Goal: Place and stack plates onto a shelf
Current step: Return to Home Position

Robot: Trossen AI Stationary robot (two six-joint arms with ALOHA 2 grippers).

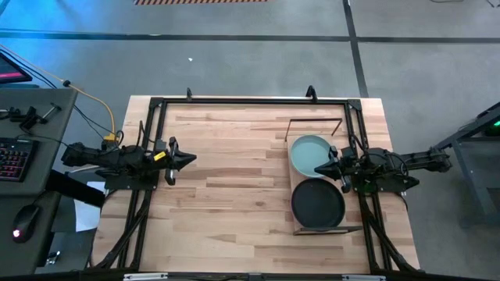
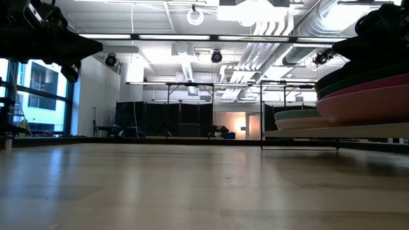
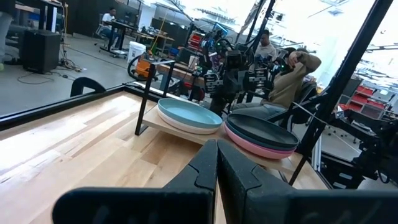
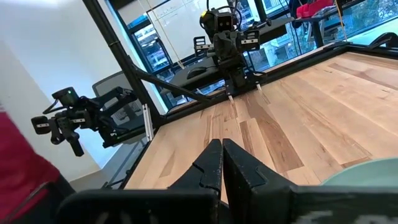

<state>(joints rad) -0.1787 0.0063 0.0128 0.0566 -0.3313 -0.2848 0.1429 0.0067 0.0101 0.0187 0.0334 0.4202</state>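
At three o'clock on the plank tabletop [image 1: 234, 203] lies the shelf [image 1: 296, 183], a flat light-wood board with a thin black wire frame, and all the plates in sight sit on it in two stacks. The stack at the shelf's six o'clock end is topped by the black plate [image 1: 318, 204]. The low view shows a salmon-pink plate [image 2: 367, 105] at its base, then the magenta plate and a dark band above, which I take for the dark green plate [image 2: 367, 85]. The stack at the twelve o'clock end is topped by the pale teal plate [image 1: 307, 153], with paler rims [image 2: 297, 124] under it; their colours are hard to separate.

No plate lies on the bare table, so the stacking looks finished, and both arms are already at rest.

The plates are round, shallow and rimmed, with a smooth matt finish, and they nest closely, each stack reading as tight layered edges. The board is pale and grained like the planks beneath it.

The right gripper [image 1: 326, 168] hovers at the three o'clock edge of the teal plate, its fingers pressed together and carrying nothing. The left gripper [image 1: 190, 160] waits at nine o'clock, well apart from the shelf, its fingers likewise closed on nothing.
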